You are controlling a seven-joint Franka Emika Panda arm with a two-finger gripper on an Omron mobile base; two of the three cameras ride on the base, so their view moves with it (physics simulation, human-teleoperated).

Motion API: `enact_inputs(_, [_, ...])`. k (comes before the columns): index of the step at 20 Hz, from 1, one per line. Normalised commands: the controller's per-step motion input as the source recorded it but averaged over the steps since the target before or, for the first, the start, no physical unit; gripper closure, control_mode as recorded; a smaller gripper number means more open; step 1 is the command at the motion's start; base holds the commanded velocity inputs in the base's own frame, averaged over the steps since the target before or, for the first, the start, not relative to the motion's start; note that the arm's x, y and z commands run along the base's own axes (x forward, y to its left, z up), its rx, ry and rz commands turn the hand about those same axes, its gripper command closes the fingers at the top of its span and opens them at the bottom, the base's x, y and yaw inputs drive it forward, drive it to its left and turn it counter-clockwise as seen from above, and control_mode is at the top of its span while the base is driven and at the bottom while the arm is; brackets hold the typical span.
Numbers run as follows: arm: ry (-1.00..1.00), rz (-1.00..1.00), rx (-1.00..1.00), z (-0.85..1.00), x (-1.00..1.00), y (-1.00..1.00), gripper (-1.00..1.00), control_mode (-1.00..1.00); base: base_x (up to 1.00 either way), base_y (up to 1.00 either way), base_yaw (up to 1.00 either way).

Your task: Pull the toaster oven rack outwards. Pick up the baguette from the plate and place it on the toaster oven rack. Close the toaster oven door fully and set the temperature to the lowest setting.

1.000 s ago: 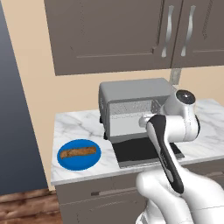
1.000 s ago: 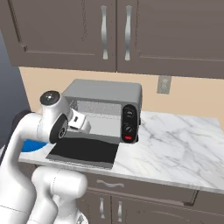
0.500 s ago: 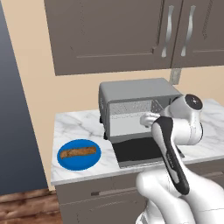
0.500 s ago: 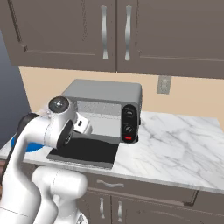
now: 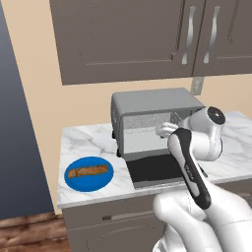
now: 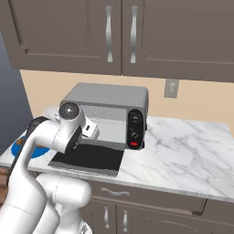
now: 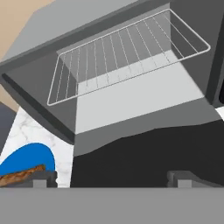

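Observation:
The grey toaster oven stands on the counter with its door dropped flat toward me. Inside the cavity the silver wire rack sits pushed in, level with the opening. My gripper hovers just above the dark door glass, facing the cavity, open wide with nothing between its fingertips. From the base views it hangs in front of the oven's mouth. Left of the oven, the brown baguette lies on the blue plate; a slice of both shows in the hand view's lower left corner.
The dark control panel with black knobs and a red button is on the oven's right side. Bare marble counter stretches right of the oven. Brown wall cabinets hang above, and an outlet is on the wall.
The arm's upper joint has drifted a little toward the oven, bringing the hand closer to the cavity. The jaws have stayed open; oven, plate and baguette have not moved.

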Motion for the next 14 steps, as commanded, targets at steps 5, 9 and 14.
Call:
enact_inputs(5, [-0.07,-0.01,0.02,0.00,0.24,0.00,-1.00,-1.00,0.00,0.00,0.00])
enact_inputs(9, [-0.05,0.00,0.00,-0.08,0.14,0.00,-1.00,-1.00,0.00,0.00,0.00])
enact_inputs(14, [-0.04,-0.01,0.00,-0.15,0.11,0.00,-1.00,-1.00,0.00,0.00,0.00])
